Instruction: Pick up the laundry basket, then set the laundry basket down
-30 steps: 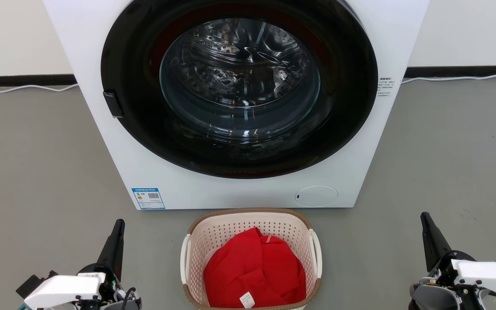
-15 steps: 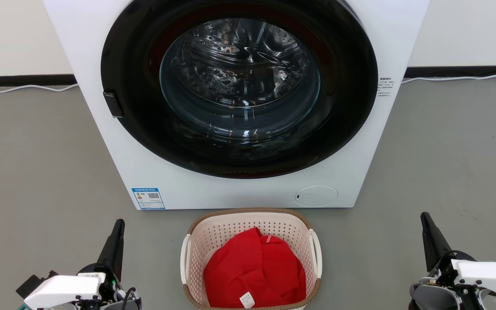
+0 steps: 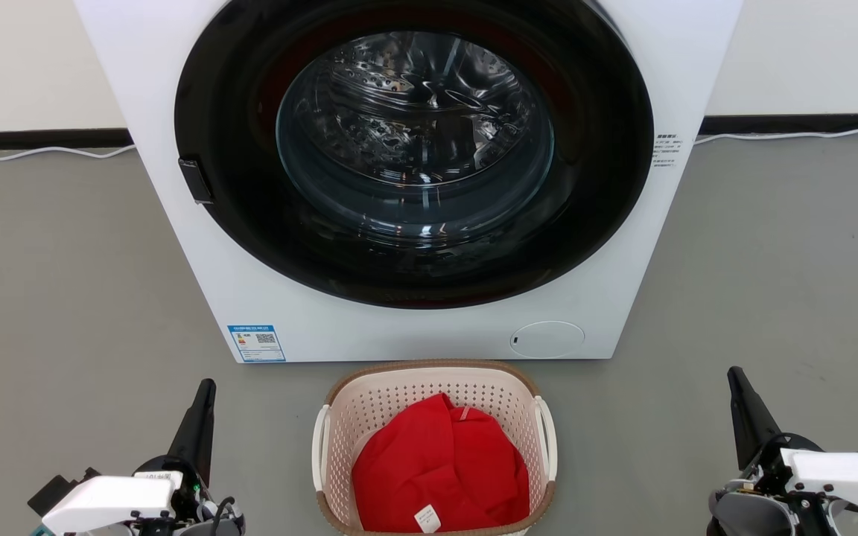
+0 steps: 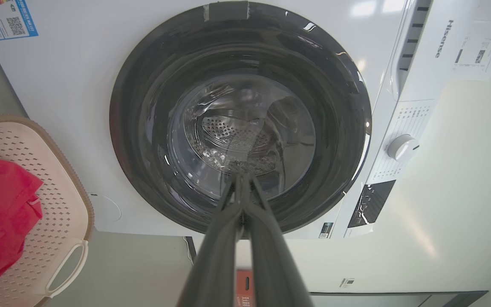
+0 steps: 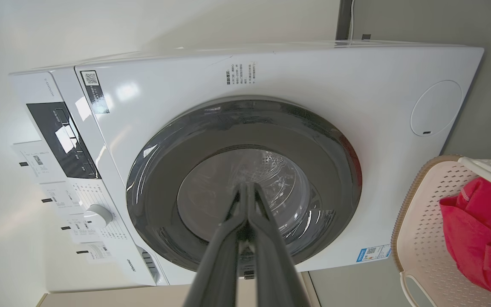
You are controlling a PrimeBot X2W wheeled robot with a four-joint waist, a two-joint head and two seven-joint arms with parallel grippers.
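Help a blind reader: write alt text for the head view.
A laundry basket holding a red garment sits on the floor before a white washing machine. The left end effector and right end effector, both shut, flank it without touching.

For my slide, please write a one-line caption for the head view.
Laundry basket with a red garment sits before the washing machine, flanked by the left gripper and right gripper, both shut.

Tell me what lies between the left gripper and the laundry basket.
Nothing but bare grey floor. In the head view, the left gripper stands apart from the laundry basket, and nothing else sits across that stretch.
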